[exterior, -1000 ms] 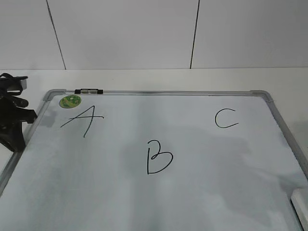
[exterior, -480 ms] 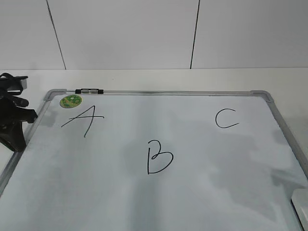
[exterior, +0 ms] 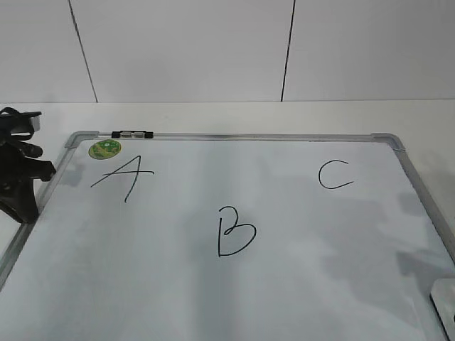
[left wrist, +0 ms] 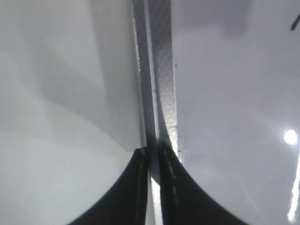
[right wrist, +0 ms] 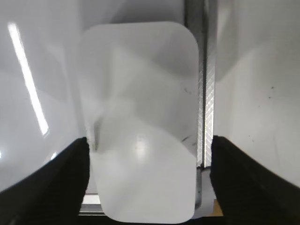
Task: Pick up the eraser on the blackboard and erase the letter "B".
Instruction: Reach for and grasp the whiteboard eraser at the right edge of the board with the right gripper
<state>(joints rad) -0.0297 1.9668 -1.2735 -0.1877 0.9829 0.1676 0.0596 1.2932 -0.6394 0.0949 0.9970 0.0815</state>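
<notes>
Right gripper [right wrist: 149, 150]: jaws spread wide, straddling the eraser [right wrist: 140, 117], apparently not touching.
Left gripper [left wrist: 153, 157]: closed, beside the blackboard [exterior: 234, 298] frame.
Letter "B" [exterior: 234, 231]: intact.

Left gripper [left wrist: 152, 157] jaws nearly closed, right gripper [right wrist: 147, 159] jaws spread wide

**Handwritten letters on the board**

Three black marker capitals are written on the blackboard [exterior: 398, 160]: a slanted "A" [exterior: 122, 177] near the round green sticker [exterior: 104, 149], the letter "B" [exterior: 234, 232] toward the middle, and a "C" [exterior: 333, 175] further right. The sticker's print cannot be read.
</notes>
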